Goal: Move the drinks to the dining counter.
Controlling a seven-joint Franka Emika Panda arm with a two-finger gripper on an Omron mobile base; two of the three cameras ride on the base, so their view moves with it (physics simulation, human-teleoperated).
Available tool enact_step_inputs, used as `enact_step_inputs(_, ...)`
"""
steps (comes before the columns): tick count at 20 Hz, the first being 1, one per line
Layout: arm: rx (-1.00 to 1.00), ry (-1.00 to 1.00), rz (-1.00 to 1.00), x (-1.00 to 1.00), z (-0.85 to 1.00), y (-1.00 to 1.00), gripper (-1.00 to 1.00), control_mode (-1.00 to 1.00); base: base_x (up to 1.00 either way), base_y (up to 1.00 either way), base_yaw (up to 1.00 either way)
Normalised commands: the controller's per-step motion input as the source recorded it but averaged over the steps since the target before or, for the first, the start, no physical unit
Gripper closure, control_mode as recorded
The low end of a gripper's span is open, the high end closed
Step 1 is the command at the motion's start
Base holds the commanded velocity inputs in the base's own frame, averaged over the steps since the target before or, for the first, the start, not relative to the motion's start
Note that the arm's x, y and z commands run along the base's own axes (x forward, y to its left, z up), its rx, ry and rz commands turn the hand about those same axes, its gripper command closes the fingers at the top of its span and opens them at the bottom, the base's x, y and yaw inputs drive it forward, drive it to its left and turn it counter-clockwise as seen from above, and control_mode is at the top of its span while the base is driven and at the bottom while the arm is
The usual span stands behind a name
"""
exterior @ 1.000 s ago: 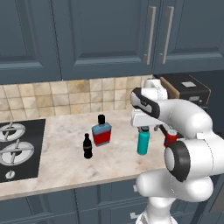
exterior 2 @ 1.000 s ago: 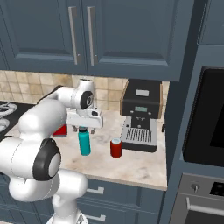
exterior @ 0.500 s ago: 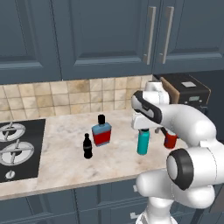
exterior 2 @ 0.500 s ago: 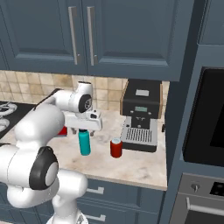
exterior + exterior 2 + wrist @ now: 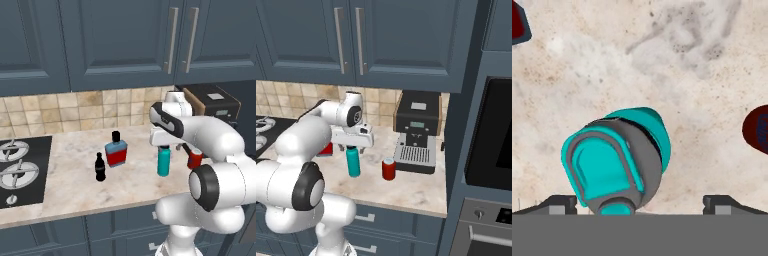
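In the left base view the arm covers part of the red can [image 5: 194, 159], and the claw [image 5: 163, 145] hides the teal bottle's [image 5: 163, 162] cap. In the right base view the arm hides most of the blue bottle [image 5: 326, 149]. In the hand view the picture's edge cuts the red can [image 5: 758, 127] and the blue bottle [image 5: 519, 21]

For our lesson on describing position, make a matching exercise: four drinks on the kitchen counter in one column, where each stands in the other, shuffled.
Things:
1. teal bottle
2. red can
3. black bottle
4. blue bottle

Places:
A. nearest the stove
B. directly under the open gripper
C. in front of the coffee machine
D. between the black and teal bottles, closer to the tiled wall

Pairs: 1-B, 2-C, 3-A, 4-D
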Motion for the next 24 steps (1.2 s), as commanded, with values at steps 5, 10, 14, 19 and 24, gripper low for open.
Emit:
enact_step_inputs(5,0.0,0.0,0.01,-0.11,0.0,0.02,-1.0,-1.0,0.0,0.0,0.0)
enact_step_inputs(10,0.0,-0.08,0.08,-0.34,0.1,0.17,-1.0,-1.0,0.0,0.0,0.0)
enact_step_inputs(14,0.0,-0.13,0.09,-0.14,0.03,0.02,-1.0,-1.0,0.0,0.0,0.0)
enact_step_inputs(19,0.0,-0.05,0.05,0.0,0.0,0.0,-1.0,-1.0,0.0,0.0,0.0)
enact_step_inputs(24,0.0,0.0,0.03,0.11,0.0,0.0,-1.0,-1.0,0.0,0.0,0.0)
